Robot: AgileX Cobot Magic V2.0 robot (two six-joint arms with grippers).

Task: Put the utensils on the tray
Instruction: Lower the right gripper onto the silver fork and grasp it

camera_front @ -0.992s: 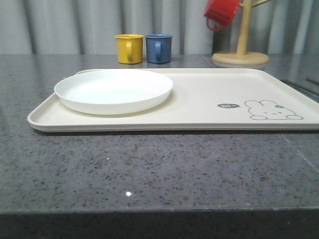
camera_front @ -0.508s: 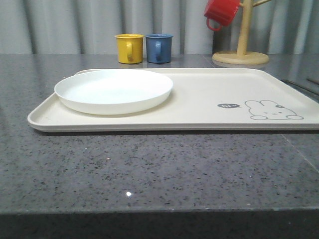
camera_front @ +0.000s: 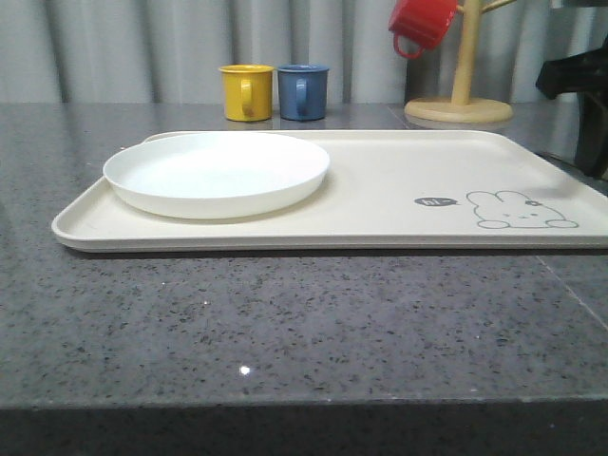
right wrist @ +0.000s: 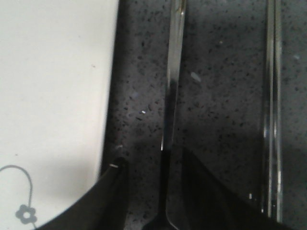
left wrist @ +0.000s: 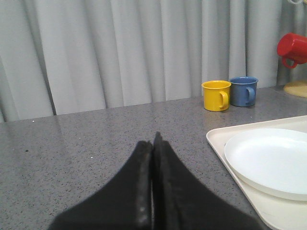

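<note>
No legible text; tray (camera_front: 380, 190) badge lettering (tiny) unreadable.

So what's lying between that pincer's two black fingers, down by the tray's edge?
In the right wrist view, a slim silver utensil handle lies on the dark countertop between the right pincer's open fingers, beside the tray.

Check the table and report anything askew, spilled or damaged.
Nothing stands out. The white plate sits flat on the left of the cream tray, both clean. The yellow mug and blue mug stand upright behind it, and the red mug hangs from the wooden mug tree. No spill shows.
</note>
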